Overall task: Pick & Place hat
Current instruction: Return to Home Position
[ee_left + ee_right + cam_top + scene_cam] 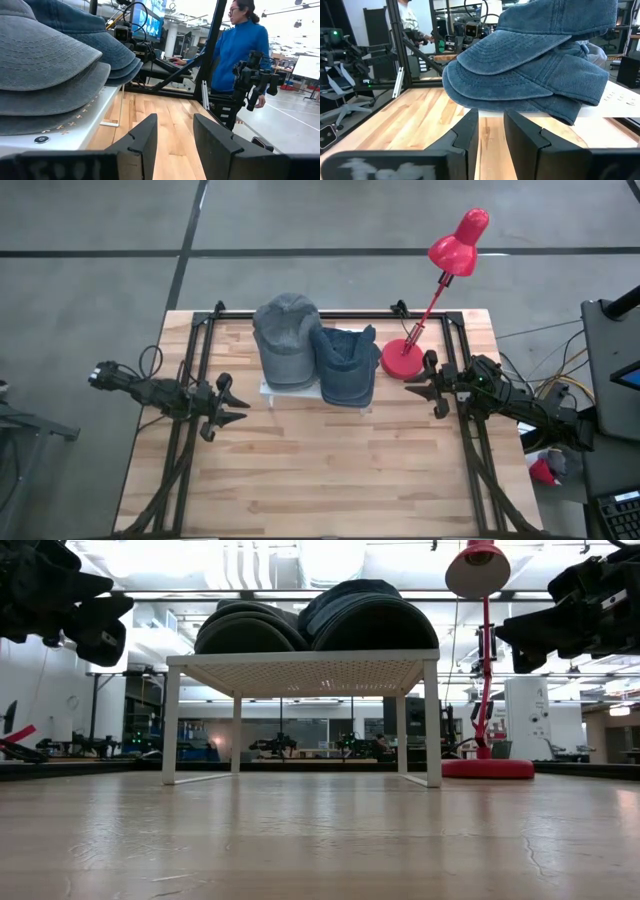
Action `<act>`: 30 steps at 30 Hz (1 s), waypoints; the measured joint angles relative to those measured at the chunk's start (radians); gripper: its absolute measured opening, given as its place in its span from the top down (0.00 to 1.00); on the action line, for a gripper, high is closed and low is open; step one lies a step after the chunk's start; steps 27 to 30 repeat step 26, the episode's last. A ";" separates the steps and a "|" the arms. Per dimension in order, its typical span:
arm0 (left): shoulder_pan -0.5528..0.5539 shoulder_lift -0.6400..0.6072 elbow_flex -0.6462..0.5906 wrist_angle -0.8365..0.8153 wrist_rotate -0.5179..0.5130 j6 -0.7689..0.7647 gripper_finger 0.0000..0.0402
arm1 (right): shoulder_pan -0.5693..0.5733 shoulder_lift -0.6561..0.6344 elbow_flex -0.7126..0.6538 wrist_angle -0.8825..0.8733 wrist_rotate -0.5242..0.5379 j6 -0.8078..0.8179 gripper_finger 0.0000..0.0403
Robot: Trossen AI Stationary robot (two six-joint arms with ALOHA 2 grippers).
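My left pincer (175,120) hangs empty above the 9 o'clock edge of the surface (330,470), its fingers moderately wide apart. My right pincer (491,114) hangs empty above the 3 o'clock edge, its fingers a narrow gap apart. Both point inward toward each other.

Seen from above, the gray caps (285,335) lie at 1 o'clock from my left pincer, near it but apart. The blue caps (345,365) lie at 10 o'clock from my right pincer, also apart. The two stacks sit side by side and touching on a white shelf (300,662), which stands at 12 o'clock on the surface. The blue brims jut past the shelf edge toward 6 o'clock.

Small marks (70,124) dot the shelf top; I cannot read them as writing, and I can make out no brand on the caps.

A red lamp (455,250) has its base at 11 o'clock from my right pincer, just beside it. Beyond the surface stands a person (240,45) in a blue top.
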 joint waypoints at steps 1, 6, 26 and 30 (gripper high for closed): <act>0.000 0.000 0.000 0.000 0.000 0.000 0.68 | 0.000 0.000 0.000 0.000 0.000 -0.001 0.77; 0.000 0.000 0.000 0.000 0.000 0.000 0.68 | 0.000 0.000 0.000 0.000 0.000 -0.002 0.79; 0.000 0.000 0.000 0.000 0.000 0.000 0.68 | 0.000 0.000 0.000 0.000 0.000 -0.001 0.79; 0.000 0.000 0.000 0.000 0.000 0.000 0.68 | 0.000 0.000 0.000 0.000 0.000 -0.001 0.79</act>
